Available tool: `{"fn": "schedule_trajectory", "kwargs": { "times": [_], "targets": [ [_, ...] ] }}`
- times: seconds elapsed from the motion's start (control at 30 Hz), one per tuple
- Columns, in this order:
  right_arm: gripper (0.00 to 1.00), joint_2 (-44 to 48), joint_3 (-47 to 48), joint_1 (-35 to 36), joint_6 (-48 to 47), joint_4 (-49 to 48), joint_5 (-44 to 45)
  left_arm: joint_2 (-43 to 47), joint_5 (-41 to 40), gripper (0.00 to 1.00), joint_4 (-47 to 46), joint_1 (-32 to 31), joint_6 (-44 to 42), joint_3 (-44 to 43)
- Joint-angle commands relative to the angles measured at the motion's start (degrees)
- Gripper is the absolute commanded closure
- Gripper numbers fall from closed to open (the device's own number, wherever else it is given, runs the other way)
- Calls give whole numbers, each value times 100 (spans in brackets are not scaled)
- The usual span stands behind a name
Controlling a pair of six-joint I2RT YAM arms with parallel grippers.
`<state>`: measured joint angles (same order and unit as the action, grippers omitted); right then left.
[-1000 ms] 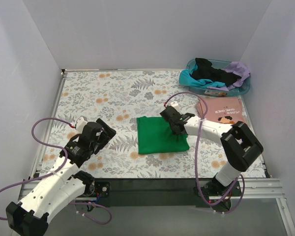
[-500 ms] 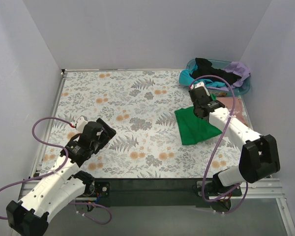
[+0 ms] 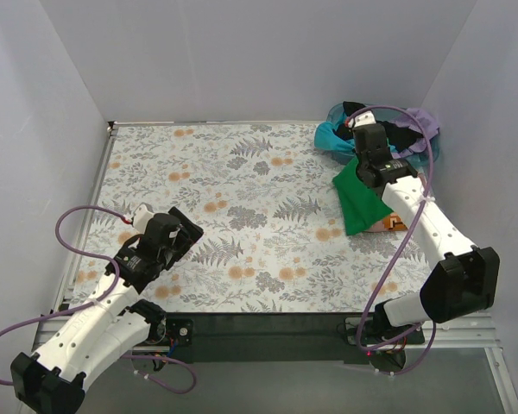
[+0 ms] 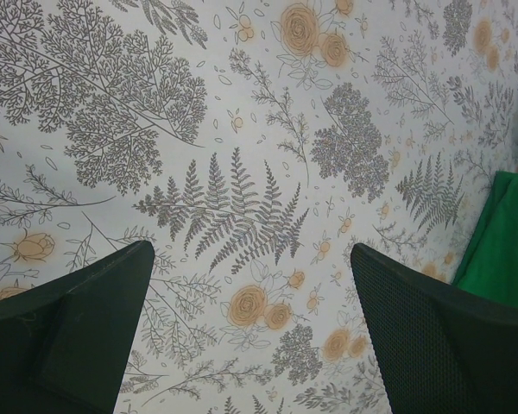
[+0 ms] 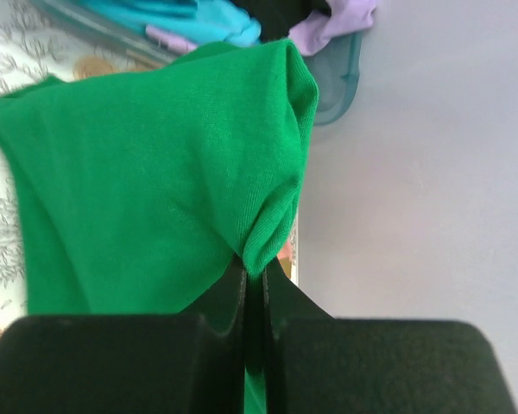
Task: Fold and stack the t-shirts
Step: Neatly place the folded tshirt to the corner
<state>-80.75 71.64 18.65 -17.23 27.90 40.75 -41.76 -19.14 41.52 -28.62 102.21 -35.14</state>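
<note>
Left claw: The left claw idles near the left, near corner, its jaws spread wide over bare floral print and holding nothing, where it was a second ago.

Tabletop: The middle of the tabletop, where the folded shirt lay a second ago, now shows only pattern. This leaves broad open room from the left rail to right of centre.

Green t-shirt: The green t-shirt, still folded, has been swept from the centre to the right side in the past second. It now hangs from one pinched corner, its lower part draped across the stacking spot.

Right claw: The right claw is clamped tight on a gathered fold of the green cloth, which puckers at the grip.

Salmon-pink t-shirt: Only a sliver of the salmon-pink t-shirt peeks out at the near right of the green one. Whether the two touch cannot be told.

What it means: The carry looks all but finished. Lowering, releasing and squaring the green shirt on the pink one appear to remain, and the bunched corner may loosen the fold.

Bin: The bin stands just beyond the claw at the far right, with its black, teal and lavender shirts not yet folded.

Edges: The right wall and the tabletop's right edge lie close beside the stack. Free room is leftward and toward the near side.
</note>
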Motion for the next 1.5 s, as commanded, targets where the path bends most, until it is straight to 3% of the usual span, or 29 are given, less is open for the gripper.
{"fn": "schedule_trajectory", "kwargs": {
  "times": [0.0, 0.37, 0.77, 0.87, 0.93, 1.07, 1.1, 1.13, 1.17, 1.23, 1.27, 1.47],
  "targets": [
    [99, 112, 474, -90, -166, -303, -207, 106, -257, 2, -56, -3, -26, -37],
    [99, 33, 676, -871, -113, -171, -762, 98, -275, 2, -47, -12, 18, -28],
    [99, -1205, 711, -2030, -149, -584, -1017, 89, -328, 2, -56, -12, 44, -20],
    [98, -1688, 738, -2129, 10, -750, -640, 89, -336, 2, -56, -3, 44, -20],
    [87, -2145, 825, -2199, 132, -908, -122, 89, -336, 2, -65, -3, 44, -11],
    [49, -2822, 1168, -2357, 422, -909, 248, 89, -354, 2, -39, -3, 53, -11],
    [44, -2893, 1229, -2358, 492, -900, 371, 98, -354, 2, -30, -12, 70, -11],
    [40, -2876, 1230, -2358, 728, -866, 381, 98, -380, 2, -30, -3, 62, -11],
    [23, -2824, 1221, -2358, 835, -865, 329, 98, -380, 2, -47, -12, 79, 6],
    [13, -2508, 1178, -2358, 1176, -839, 110, 72, -380, 2, -56, -3, 71, 7],
    [2, -2359, 1169, -2358, 1292, -813, -22, 63, -380, 2, -47, -12, 71, -2],
    [2, -865, 845, -2358, 2327, -15, -1934, -43, -380, 2, 32, -3, 79, -90]
  ]
}}
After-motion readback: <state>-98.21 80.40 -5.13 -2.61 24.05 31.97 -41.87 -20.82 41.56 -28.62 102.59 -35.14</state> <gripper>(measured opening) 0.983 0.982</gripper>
